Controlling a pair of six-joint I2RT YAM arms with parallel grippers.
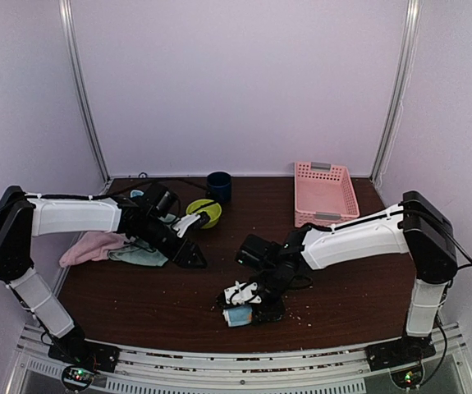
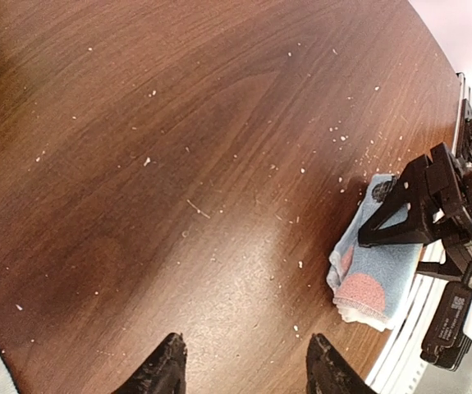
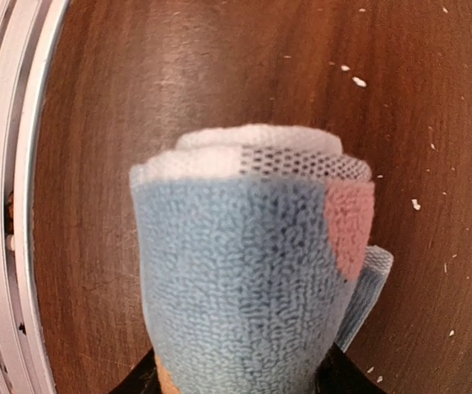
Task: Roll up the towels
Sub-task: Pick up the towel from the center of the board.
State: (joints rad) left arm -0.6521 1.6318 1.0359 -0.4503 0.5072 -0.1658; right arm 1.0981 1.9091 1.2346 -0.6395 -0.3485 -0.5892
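Note:
The light blue towel with pink and orange patches [image 3: 244, 287] is a thick roll near the table's front edge, also seen in the top view [image 1: 237, 317] and the left wrist view [image 2: 375, 275]. My right gripper [image 3: 240, 379] is shut on it, one finger on each side of the roll; it also shows in the top view [image 1: 254, 302]. My left gripper [image 2: 244, 361] is open and empty over bare wood, left of the roll; in the top view [image 1: 193, 256] it sits mid-table. The pink towel [image 1: 92, 245] and a mint green towel [image 1: 141, 256] lie crumpled at the left under the left arm. The plain pale blue towel is not clearly visible.
A lime-green bowl [image 1: 203, 212] and a dark blue cup [image 1: 218, 186] stand at the back centre. A pink lattice basket [image 1: 326, 191] stands at the back right. The metal rail [image 3: 6, 205] runs along the table's front edge, close to the roll. White crumbs dot the wood.

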